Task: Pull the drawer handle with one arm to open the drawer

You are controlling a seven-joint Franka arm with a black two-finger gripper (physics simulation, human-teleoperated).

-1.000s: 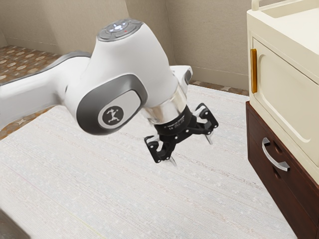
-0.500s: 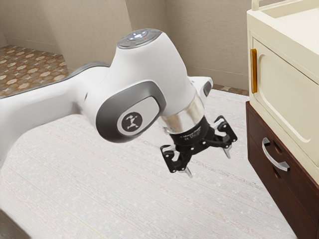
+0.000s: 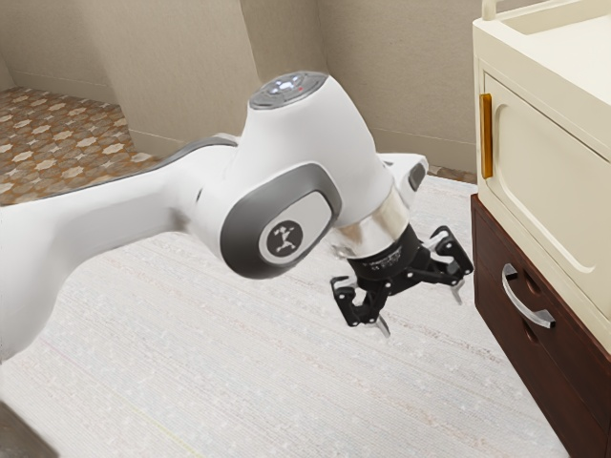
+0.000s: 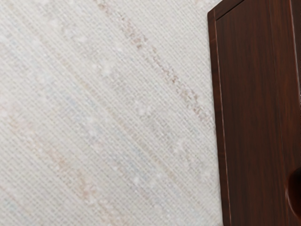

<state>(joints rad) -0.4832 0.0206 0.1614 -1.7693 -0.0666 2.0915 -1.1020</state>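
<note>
In the exterior view my gripper [image 3: 425,307] is open, its two fingers wide apart with nothing between them. It hangs over the pale floor covering, to the exterior view's left of the dark wooden drawer [image 3: 495,250] and apart from it. A curved silver handle [image 3: 523,303] is fixed on the drawer's front, a short way from the nearer finger. The drawer stands closed. The wrist view looks down on the pale surface, with the dark wooden drawer unit [image 4: 251,113] beside it.
Above the drawer is a cream cabinet [image 3: 549,181] with a door and an upright golden handle [image 3: 486,135]. A pale woven rug [image 3: 239,382] lies under the arm. Beige walls [image 3: 396,67] and patterned floor tiles [image 3: 57,143] stand behind.
My gripper has moved toward the exterior view's right and slightly lower, coming nearer to the drawer and its handle. Its fingers have stayed apart. The drawer has not moved.
</note>
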